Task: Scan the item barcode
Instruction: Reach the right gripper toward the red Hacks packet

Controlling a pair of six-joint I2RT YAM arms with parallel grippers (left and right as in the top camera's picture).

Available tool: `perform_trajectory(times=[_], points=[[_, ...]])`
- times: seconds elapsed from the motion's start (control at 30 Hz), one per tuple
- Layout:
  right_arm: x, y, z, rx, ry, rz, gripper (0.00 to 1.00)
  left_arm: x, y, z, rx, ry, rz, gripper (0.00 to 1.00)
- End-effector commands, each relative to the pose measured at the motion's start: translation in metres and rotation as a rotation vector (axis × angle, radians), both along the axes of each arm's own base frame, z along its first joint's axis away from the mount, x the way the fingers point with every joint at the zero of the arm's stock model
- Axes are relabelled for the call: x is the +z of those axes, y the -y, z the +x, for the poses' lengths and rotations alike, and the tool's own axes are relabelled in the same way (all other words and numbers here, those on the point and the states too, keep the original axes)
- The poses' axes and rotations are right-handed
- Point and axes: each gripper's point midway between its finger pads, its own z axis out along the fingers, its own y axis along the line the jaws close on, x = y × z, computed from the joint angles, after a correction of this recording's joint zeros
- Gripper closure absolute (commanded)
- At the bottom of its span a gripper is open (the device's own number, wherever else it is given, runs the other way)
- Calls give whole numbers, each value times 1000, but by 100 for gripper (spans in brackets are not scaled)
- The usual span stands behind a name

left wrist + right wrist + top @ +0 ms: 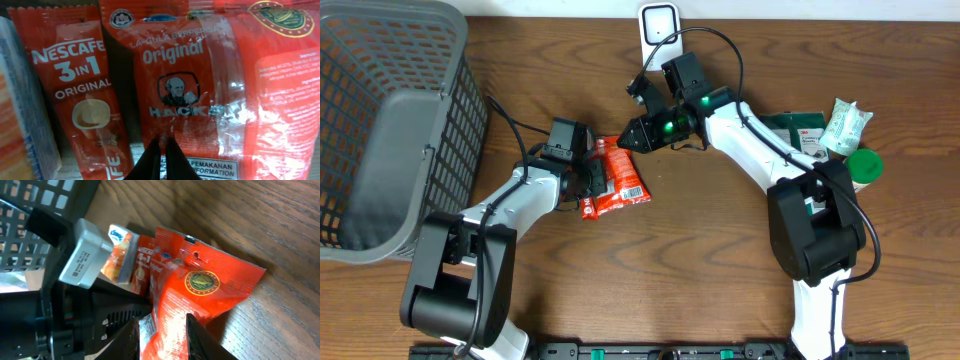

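The item is a red Hacks candy packet (620,180) lying on the wooden table, with its front and a nutrition label facing the left wrist camera (180,85). A barcode shows in the overhead view. My left gripper (588,178) is shut, its black fingertips (163,150) pinching the packet's lower edge. My right gripper (628,135) comes in from the packet's far end. Its two fingers (132,335) stand on either side of the crumpled packet (200,295). A white scanner-like device (658,24) stands at the table's back edge.
A red Nescafe sachet (80,100) and a tissue pack (117,250) lie right beside the packet. A grey mesh basket (390,120) fills the left side. A green box (800,130), a white packet (845,125) and a green-lidded tub (865,165) sit at the right.
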Motion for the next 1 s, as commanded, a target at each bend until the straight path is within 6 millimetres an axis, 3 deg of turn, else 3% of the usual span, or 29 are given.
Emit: perform_trajectory(times=[0.0, 0.17, 0.27, 0.37, 0.53, 0.7, 0.77, 0.83, 0.97], points=[[-30, -13, -14, 21, -55, -39, 75, -7, 1, 0, 2, -21, 2, 92], [-71, -18, -24, 38, -117, -83, 84, -7, 1, -1, 2, -24, 3, 92], [-84, -1, -20, -8, -114, -184, 85, -2, 1, 1, -33, -2, 12, 92], [-72, 19, -14, -48, -85, -255, 82, 11, 2, 4, -56, 27, 14, 92], [-49, 71, -13, -148, -64, -453, 87, 40, 4, 10, -55, 106, -6, 91], [-19, 88, -22, -171, -83, -456, 86, 72, 7, 20, -54, 206, -32, 86], [5, 94, -22, -191, -60, -425, 83, 83, 13, 21, -71, 233, -71, 85], [30, 97, -24, -218, -66, -365, 63, 91, 28, 19, -114, 243, -151, 84], [40, 106, -28, -264, -143, -314, 41, 87, 37, 18, -143, 225, -201, 84]])
